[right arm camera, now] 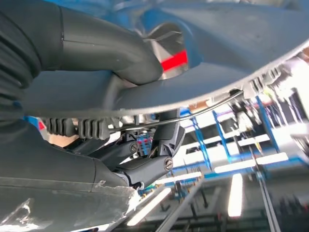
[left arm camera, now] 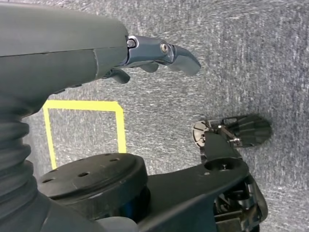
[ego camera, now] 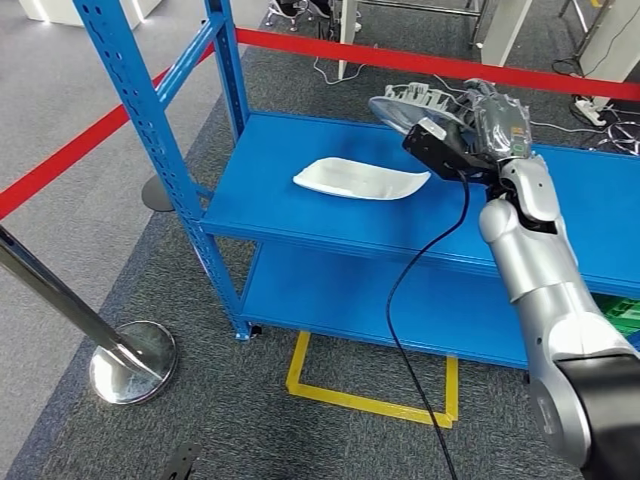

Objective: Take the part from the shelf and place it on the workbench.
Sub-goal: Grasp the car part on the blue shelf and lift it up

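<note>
While the right hand (ego camera: 460,135) grips 1 grey part (ego camera: 400,105), it hangs above the blue shelf (ego camera: 317,215).

Relative to that shelf: the held part sits over the upper deck toward its back edge, thumb (right arm camera: 109,48) on one face and darker fingers (right arm camera: 146,166) on the other; 1 white part (ego camera: 358,179) lies flat on the upper deck, just beside the hand. Away from the shelf, the left hand (left arm camera: 160,55) hangs over grey carpet, fingers loosely extended, holding nothing.

A grey, curved, shiny part (ego camera: 404,104) is lifted above the blue shelf (ego camera: 249,195), while a white elongated part (ego camera: 361,179) lies flat on the shelf's upper level.
</note>
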You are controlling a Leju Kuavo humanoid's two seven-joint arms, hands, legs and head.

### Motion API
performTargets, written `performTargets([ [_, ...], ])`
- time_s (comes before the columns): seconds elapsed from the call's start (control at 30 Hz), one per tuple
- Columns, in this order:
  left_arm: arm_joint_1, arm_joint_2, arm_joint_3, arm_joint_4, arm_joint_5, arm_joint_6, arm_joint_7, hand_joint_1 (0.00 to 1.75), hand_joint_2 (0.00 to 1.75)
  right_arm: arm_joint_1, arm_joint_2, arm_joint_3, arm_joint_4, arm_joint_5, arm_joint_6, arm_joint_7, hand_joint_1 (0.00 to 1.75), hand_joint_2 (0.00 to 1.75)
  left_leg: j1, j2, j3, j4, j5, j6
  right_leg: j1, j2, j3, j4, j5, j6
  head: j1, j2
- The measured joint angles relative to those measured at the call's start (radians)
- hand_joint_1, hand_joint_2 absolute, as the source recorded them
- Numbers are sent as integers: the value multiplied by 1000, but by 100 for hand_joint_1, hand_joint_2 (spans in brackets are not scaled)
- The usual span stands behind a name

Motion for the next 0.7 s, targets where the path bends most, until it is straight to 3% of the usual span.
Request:
performTargets([
  [0.2, 23, 0, 20, 0, 13, 7, -7, 0, 175, 144, -46, 50, -249, -76, -69, 19, 175, 175, 0, 0, -1, 0, -1, -2, 0, 1, 1, 0, -1, -1, 0, 0],
  [0.4, 28, 0, 25, 0, 19, 8, -8, 0, 175, 217, -77, 68, -363, -94, -106, 16, 175, 175, 0, 0, -1, 0, -2, -2, 0, 0, -3, 0, -2, -1, 0, 0],
  [0.7, 44, 0, 31, 0, 28, 13, -19, 0, 175, 430, -133, 66, -586, -118, -191, 2, 175, 175, 0, 0, -1, 0, -4, -3, 0, 0, 0, 0, -3, -1, 0, 0],
])
